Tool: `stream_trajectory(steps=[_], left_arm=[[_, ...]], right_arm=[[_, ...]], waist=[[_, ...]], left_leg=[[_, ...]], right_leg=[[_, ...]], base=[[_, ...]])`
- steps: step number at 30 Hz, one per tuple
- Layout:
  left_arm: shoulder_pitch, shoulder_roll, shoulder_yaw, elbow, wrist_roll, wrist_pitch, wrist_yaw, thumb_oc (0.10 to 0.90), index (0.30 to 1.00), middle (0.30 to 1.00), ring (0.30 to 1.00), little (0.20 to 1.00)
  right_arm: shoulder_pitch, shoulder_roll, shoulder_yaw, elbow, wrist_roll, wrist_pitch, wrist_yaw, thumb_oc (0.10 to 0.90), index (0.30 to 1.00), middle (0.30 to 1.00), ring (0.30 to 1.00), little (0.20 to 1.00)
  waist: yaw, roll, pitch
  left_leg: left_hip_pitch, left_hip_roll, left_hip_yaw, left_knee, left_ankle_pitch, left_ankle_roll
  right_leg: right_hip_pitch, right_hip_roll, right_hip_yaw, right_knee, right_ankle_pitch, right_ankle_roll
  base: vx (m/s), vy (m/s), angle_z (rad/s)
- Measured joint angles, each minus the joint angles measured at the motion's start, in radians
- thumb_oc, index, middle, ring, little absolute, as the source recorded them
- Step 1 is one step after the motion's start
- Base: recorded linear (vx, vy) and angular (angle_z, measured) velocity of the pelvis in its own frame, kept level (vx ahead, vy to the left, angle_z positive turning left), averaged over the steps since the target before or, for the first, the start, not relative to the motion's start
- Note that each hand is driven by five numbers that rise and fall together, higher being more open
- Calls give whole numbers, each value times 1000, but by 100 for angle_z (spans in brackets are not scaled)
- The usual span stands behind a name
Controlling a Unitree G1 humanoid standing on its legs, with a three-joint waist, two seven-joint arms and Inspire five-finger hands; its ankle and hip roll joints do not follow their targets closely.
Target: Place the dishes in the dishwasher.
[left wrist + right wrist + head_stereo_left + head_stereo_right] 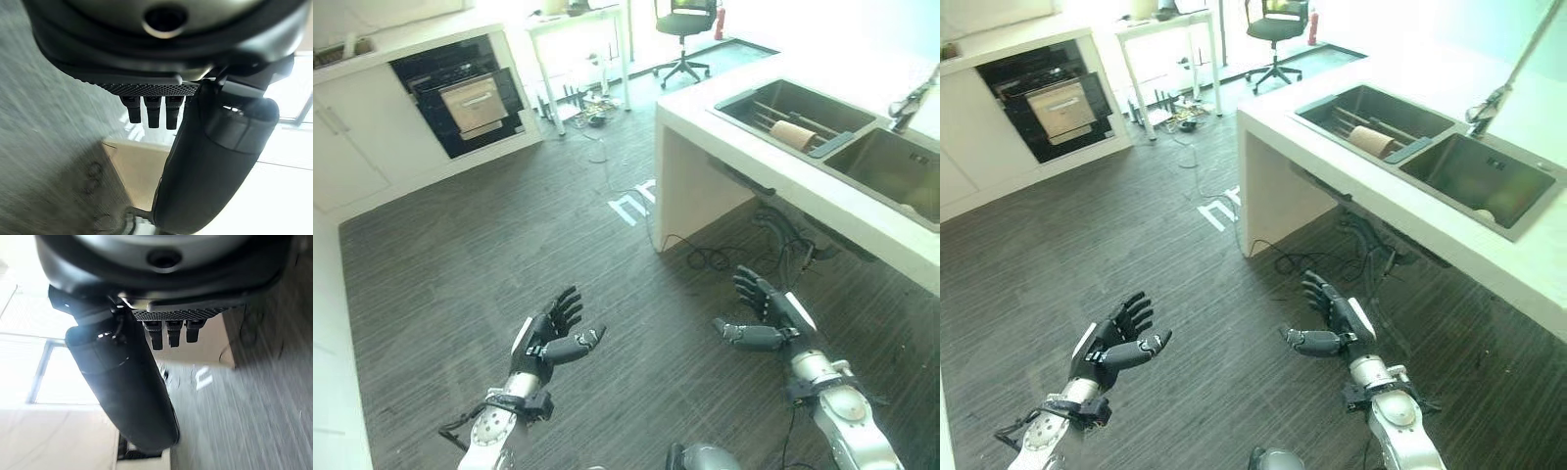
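Note:
My left hand point(548, 338) hovers over the dark wood floor at the lower left, fingers straight and empty. My right hand point(769, 313) is raised at the lower right, also open and holding nothing. In each wrist view the thumb point(210, 166) point(124, 387) stands out with straight fingers point(152, 110) point(168, 333) beside it. A white counter point(705, 127) at the right carries a double sink point(886, 166); its left basin holds a tan cup point(793, 134) lying on a rack. A dark built-in appliance point(460, 93) with a pale front panel sits in the cabinets at the far left.
White cabinets point(352, 137) line the far left wall. A white table point(578, 24) with cables and clutter point(592, 108) beneath stands at the back, an office chair point(683, 29) beside it. A faucet point(1494, 93) rises behind the sink. Cables point(705, 257) lie under the counter.

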Motion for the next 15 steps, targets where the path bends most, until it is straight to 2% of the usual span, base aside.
stream_trajectory(steps=[1,2,3,4,5,6,8,10,12,13,14,15], left_arm=[[29,3,4,-3,0,-8,11,800,900,900,900,900],[57,5,6,-10,0,-8,20,800,900,900,900,900],[80,7,12,-18,-4,-17,25,800,900,900,900,900],[90,3,20,-23,-10,-30,28,800,900,900,900,900],[80,3,31,-31,-10,-42,31,800,900,900,900,900],[56,0,32,-31,-10,-53,48,800,900,900,900,900],[54,-12,32,-33,-10,-62,60,800,900,900,900,900],[53,-41,29,-32,-10,-68,68,800,900,900,900,900],[54,-41,29,-34,-10,-73,69,800,900,900,900,900],[51,-41,30,-34,-10,-77,70,800,900,900,900,900],[46,-38,30,-35,-10,-81,70,800,900,900,900,900],[32,-36,31,-35,-11,-84,74,800,900,900,900,900]], right_arm=[[-18,2,19,-6,0,6,0,800,900,900,900,900],[-22,0,31,-18,0,5,7,800,900,900,900,900],[-18,-5,39,-44,0,4,9,800,900,900,900,900],[-17,-8,37,-74,0,-7,17,800,900,900,900,900],[-23,-9,30,-100,1,-23,21,800,900,900,900,900],[-11,-16,24,-96,0,-18,35,800,900,900,900,900],[11,-21,23,-96,0,-14,49,800,900,900,900,900],[10,-39,23,-96,0,-11,60,800,900,900,900,900],[7,-70,22,-111,0,-10,71,800,900,900,900,900],[13,-83,18,-131,1,-10,74,800,900,900,900,900],[18,-91,6,-148,1,-11,81,800,900,900,900,900],[21,-88,3,-157,0,-11,85,800,900,900,900,900]], waist=[[19,-11,6],[18,-3,5],[19,4,-2],[15,38,-11],[-9,75,-8],[-29,103,-7],[-33,90,-6],[-28,90,-2],[-29,93,-3],[-33,104,-5],[-37,118,-6],[-35,110,-6]], left_leg=[[-11,-30,0,-228,-3,2],[14,-42,0,-397,15,3],[28,-43,18,-511,42,3],[29,-40,0,-653,48,-4],[11,-34,-47,-768,55,-11],[-45,-9,-127,-788,74,-8],[-70,1,-176,-754,89,-33],[-82,21,-164,-731,100,-39],[-39,19,-140,-755,115,-19],[3,18,-114,-777,125,3],[37,22,-96,-798,169,21],[50,7,-69,-786,208,36]], right_leg=[[64,10,26,-29,7,9],[106,17,22,-44,-7,31],[133,21,-3,-55,-30,41],[143,48,15,-57,-35,43],[135,76,15,-52,-37,47],[136,108,17,-48,-38,49],[152,109,54,-55,-56,67],[163,106,87,-60,-59,66],[191,84,116,-62,-77,97],[207,75,120,-58,-91,121],[226,70,124,-52,-109,145],[241,41,127,-37,-136,170]], base=[[257,90,-89],[287,161,-95],[272,193,-84],[196,170,-68],[298,210,-60],[268,182,-47],[265,209,-48],[232,226,-51],[220,230,-45],[240,243,-28],[251,252,-16],[271,268,-5]])
